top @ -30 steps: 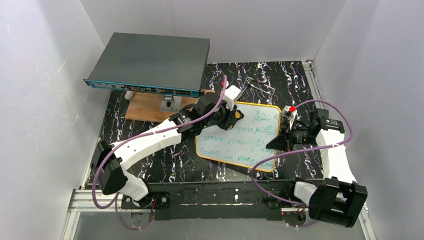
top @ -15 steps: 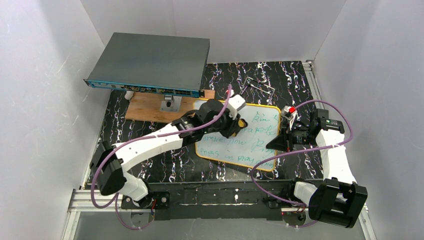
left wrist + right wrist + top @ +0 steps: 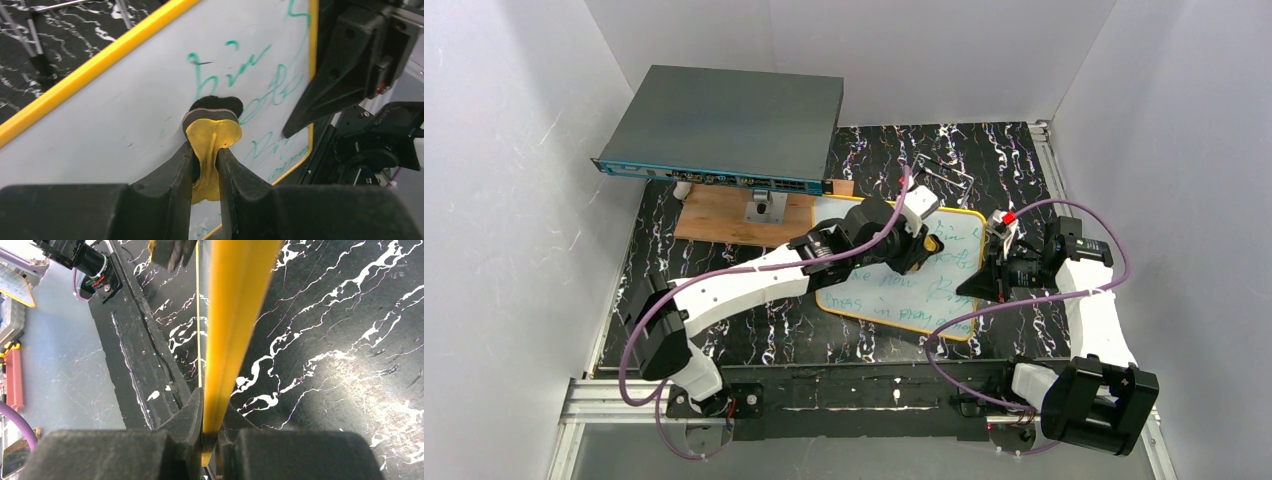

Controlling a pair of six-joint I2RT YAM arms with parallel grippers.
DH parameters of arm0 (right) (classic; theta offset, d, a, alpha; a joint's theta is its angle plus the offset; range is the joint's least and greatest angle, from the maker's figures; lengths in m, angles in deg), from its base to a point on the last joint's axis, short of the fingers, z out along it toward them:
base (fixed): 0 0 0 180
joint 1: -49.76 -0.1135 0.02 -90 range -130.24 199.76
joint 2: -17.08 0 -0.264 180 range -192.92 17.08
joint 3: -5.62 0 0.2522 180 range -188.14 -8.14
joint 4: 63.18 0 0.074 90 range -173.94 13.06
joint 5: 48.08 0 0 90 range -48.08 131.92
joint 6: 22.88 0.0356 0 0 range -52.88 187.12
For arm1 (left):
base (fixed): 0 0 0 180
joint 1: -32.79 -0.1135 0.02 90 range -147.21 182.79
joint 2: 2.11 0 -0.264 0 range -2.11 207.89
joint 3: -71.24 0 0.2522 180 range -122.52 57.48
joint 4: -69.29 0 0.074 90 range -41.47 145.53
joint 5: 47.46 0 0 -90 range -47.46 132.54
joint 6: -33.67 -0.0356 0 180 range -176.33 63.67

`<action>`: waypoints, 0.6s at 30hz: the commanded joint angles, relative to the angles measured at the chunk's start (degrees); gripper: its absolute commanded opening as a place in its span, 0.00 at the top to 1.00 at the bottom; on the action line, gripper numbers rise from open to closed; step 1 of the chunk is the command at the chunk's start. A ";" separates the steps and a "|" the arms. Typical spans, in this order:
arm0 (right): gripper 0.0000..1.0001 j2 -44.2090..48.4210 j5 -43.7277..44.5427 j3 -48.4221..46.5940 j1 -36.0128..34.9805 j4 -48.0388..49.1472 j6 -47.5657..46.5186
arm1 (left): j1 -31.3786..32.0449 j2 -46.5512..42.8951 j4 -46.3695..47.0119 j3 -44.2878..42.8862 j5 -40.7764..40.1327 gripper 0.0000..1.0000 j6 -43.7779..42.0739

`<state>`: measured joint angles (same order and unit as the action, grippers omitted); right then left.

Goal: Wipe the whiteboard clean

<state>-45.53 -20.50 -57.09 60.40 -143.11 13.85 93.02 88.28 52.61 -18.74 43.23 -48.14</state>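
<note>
now left end effector (image 3: 206, 154) pinching yellow eraser (image 3: 212, 131) on whiteboard (image 3: 115, 120); right end effector (image 3: 212, 415) clamping its frame.

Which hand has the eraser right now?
The left hand, pinching the yellow eraser against the whiteboard; the right hand only clamps the board's yellow frame.

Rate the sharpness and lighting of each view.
Top external: evenly lit, soft shadows, whiteboard writing small. Left wrist: eraser and green writing crisp, left claw dark and soft. Right wrist: yellow frame blurs near the right claw; marble table sharp.
</note>
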 commanded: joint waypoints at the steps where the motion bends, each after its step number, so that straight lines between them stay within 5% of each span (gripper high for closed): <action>1: 0.99 1.18 6.87 -0.09 -1.39 0.23 -7.35 | -4.47 -4.84 1.62 4.36 -12.32 1.00 0.67; 10: 0.99 1.09 6.95 -0.18 -1.49 0.40 -7.20 | -6.52 -8.58 2.46 9.97 -8.42 1.00 1.52; 18: 0.99 1.48 7.04 -0.05 -1.49 0.48 -6.94 | -2.11 -1.40 7.22 2.21 1.03 1.00 -1.92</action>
<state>-45.53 -20.58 -57.09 60.31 -143.44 14.98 88.52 82.31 55.54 -11.77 41.00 -47.40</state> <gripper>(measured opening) 0.131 0.197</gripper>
